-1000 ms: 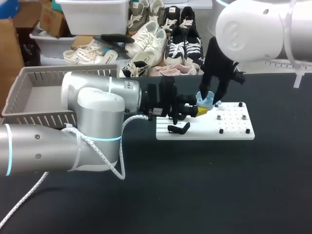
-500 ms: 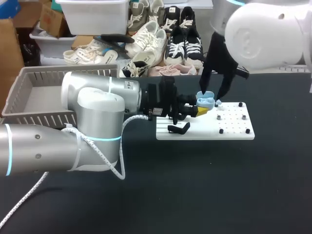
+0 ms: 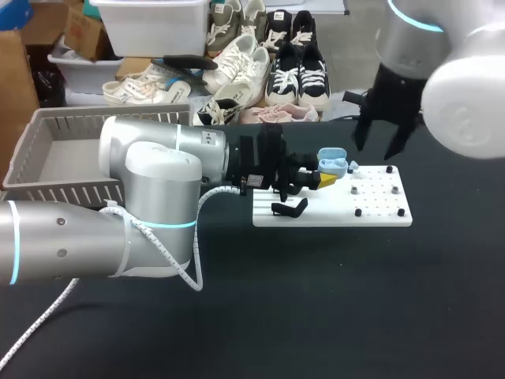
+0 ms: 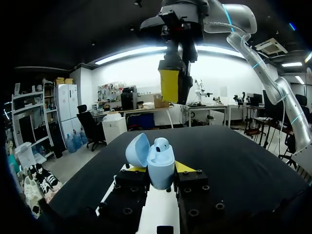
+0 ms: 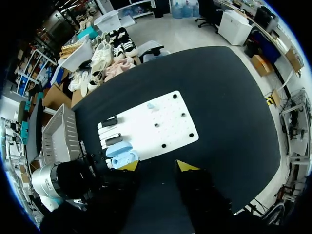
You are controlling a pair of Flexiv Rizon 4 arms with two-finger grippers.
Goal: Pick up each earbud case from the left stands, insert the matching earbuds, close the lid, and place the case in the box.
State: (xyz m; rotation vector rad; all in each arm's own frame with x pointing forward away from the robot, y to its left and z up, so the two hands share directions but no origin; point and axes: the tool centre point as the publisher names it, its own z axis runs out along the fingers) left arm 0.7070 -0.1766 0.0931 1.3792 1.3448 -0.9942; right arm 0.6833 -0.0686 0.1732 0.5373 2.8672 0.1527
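Left gripper [image 4: 158, 169]: yellow tips largely hidden behind earbud case [image 4: 160, 158], clamped on it from 2 sides. Case is light blue, lid open, 1 earbud [image 4: 162, 143] visible inside. White stand board [image 3: 379, 209]: beneath case. Right gripper [image 3: 383, 142]: fingers apart, above board, apart from case. Grey box [image 3: 47, 188]: interior partly hidden by left arm.

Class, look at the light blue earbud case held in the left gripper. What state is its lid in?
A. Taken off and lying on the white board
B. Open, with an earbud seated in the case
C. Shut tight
B: in the left wrist view the earbud case sits between the fingers of the left gripper, its lid tipped back and an earbud showing in it.
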